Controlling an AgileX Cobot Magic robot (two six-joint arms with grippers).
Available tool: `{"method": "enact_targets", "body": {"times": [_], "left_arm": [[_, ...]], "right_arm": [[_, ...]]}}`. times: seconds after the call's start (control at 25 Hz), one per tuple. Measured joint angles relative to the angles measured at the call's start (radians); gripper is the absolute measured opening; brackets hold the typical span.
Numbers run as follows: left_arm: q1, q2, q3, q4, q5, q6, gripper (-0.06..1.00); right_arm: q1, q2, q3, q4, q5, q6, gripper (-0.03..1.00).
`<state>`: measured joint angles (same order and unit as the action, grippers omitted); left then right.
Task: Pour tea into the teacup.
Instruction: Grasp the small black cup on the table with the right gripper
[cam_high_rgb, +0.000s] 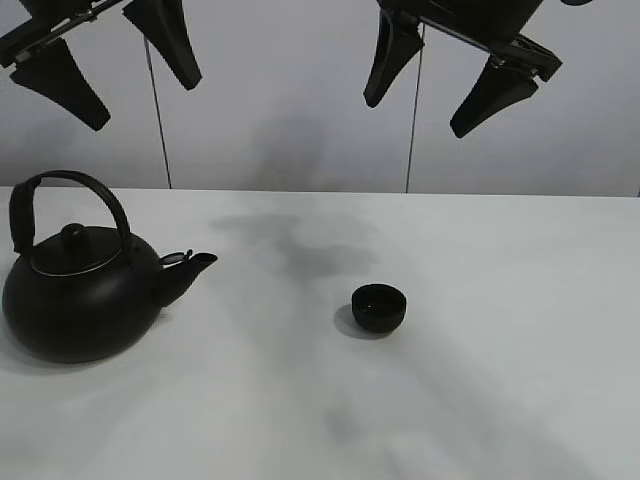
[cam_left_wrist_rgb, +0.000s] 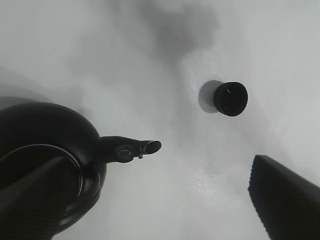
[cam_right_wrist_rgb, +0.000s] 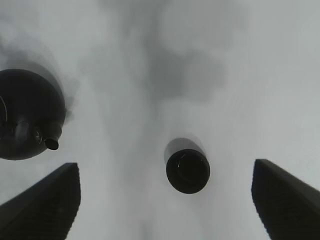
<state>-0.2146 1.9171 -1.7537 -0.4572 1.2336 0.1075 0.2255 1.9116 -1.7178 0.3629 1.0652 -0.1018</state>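
Observation:
The small black teacup (cam_high_rgb: 380, 307) stands upright near the middle of the white table (cam_high_rgb: 500, 380). The big black teapot (cam_high_rgb: 80, 295) with an arched handle stands at the left, its spout (cam_high_rgb: 195, 265) pointing toward the cup. My left gripper (cam_high_rgb: 142, 100) hangs open and empty high above the teapot. My right gripper (cam_high_rgb: 416, 115) hangs open and empty high above the cup. The left wrist view shows the teapot (cam_left_wrist_rgb: 45, 150), the cup (cam_left_wrist_rgb: 231, 98) and the open gripper (cam_left_wrist_rgb: 159, 167). The right wrist view shows the cup (cam_right_wrist_rgb: 188, 171) between the fingers of the open gripper (cam_right_wrist_rgb: 166, 167), and the teapot (cam_right_wrist_rgb: 27, 115).
A plain white wall (cam_high_rgb: 290, 100) with two thin vertical seams runs behind the table's far edge. Soft arm shadows (cam_high_rgb: 300, 245) lie on the table behind the cup.

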Motion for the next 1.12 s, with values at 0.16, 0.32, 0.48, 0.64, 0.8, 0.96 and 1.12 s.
{"method": "enact_targets", "body": {"times": [0.16, 0.32, 0.48, 0.64, 0.8, 0.96, 1.12], "left_arm": [[0.000, 0.000, 0.000, 0.000, 0.000, 0.000, 0.69], [0.000, 0.000, 0.000, 0.001, 0.000, 0.000, 0.69], [0.000, 0.000, 0.000, 0.001, 0.000, 0.000, 0.69], [0.000, 0.000, 0.000, 0.001, 0.000, 0.000, 0.69], [0.000, 0.000, 0.000, 0.001, 0.000, 0.000, 0.69], [0.000, 0.000, 0.000, 0.001, 0.000, 0.000, 0.69], [0.000, 0.000, 0.000, 0.001, 0.000, 0.000, 0.69]], "right_arm": [[0.000, 0.000, 0.000, -0.011, 0.000, -0.003, 0.64], [0.000, 0.000, 0.000, -0.015, 0.001, -0.078, 0.64], [0.039, 0.008, 0.000, -0.095, 0.012, -0.221, 0.64], [0.144, 0.058, 0.000, -0.226, 0.052, -0.284, 0.64], [0.254, 0.113, 0.048, -0.374, -0.011, -0.231, 0.64], [0.293, 0.122, 0.163, -0.430, -0.131, -0.149, 0.64], [0.293, 0.122, 0.297, -0.444, -0.240, -0.112, 0.64]]}}
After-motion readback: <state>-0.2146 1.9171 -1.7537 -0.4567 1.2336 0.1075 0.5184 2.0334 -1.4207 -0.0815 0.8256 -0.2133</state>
